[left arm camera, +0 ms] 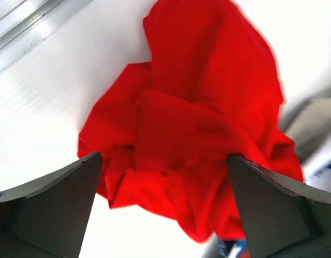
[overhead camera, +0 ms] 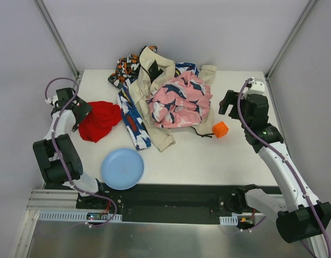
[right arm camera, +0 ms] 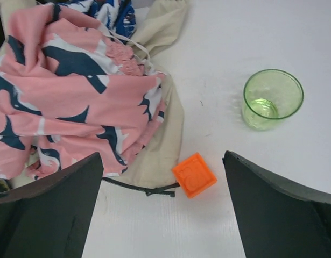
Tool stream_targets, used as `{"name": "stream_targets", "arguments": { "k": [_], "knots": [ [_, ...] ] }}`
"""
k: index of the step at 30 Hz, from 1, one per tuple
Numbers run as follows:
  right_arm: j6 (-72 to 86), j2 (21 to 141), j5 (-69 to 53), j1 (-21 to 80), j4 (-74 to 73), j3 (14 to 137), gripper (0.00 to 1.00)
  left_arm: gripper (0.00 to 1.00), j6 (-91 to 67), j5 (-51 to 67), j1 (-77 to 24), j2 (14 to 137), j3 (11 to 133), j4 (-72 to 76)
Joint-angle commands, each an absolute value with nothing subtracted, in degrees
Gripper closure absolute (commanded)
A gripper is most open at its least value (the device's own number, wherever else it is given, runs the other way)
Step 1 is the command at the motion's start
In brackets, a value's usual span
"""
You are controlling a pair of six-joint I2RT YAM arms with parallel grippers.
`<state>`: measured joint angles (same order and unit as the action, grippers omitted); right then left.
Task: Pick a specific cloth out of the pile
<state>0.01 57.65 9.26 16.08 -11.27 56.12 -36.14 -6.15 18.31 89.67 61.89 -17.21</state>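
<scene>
Both stand open, the left gripper [left arm camera: 164,158] poised over the cloth [overhead camera: 100,119] by the bench's [overhead camera: 197,156] left edge, the right gripper [right arm camera: 162,158] well apart.

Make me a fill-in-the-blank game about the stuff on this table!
1. The cloth below the open left gripper is plain ____.
2. The little cube beside the pile is ____.
3. The round plate is ____.
4. The see-through cup is ____.

Missing words: red, orange, blue, green.
</scene>
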Motion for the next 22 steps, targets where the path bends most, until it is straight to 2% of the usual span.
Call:
{"name": "stream_targets", "arguments": {
  "k": [1, 7, 11, 16, 22],
  "knots": [
    [-1.48, 57.39, 16.44, 15.82, -16.70, 57.39, 0.04, 0.01, -35.77, -0.09, 16.88, 74.22, 60.13, -17.93],
    [-2.37, 54.15, 22.57, 15.91, -15.82, 55.90, 0.04, 0.01, -35.95, 3.60, 12.49, 50.32, 54.24, -21.01],
    [-3.07, 51.77, 25.31, 15.82, -13.63, 53.62, 0.04, 0.01, -35.68, 9.29, 11.34, 39.83, 52.48, -21.01],
    [-2.38, 50.45, 23.82, 15.91, -11.60, 51.24, 0.04, 0.01, -35.42, 22.57, 11.34, 35.78, 52.47, -21.09],
    [-1.58, 49.13, 20.75, 15.82, -10.99, 50.10, 0.04, 0.01, -34.37, 19.26, 11.34, 33.58, 53.00, -23.11]
  ]
}}
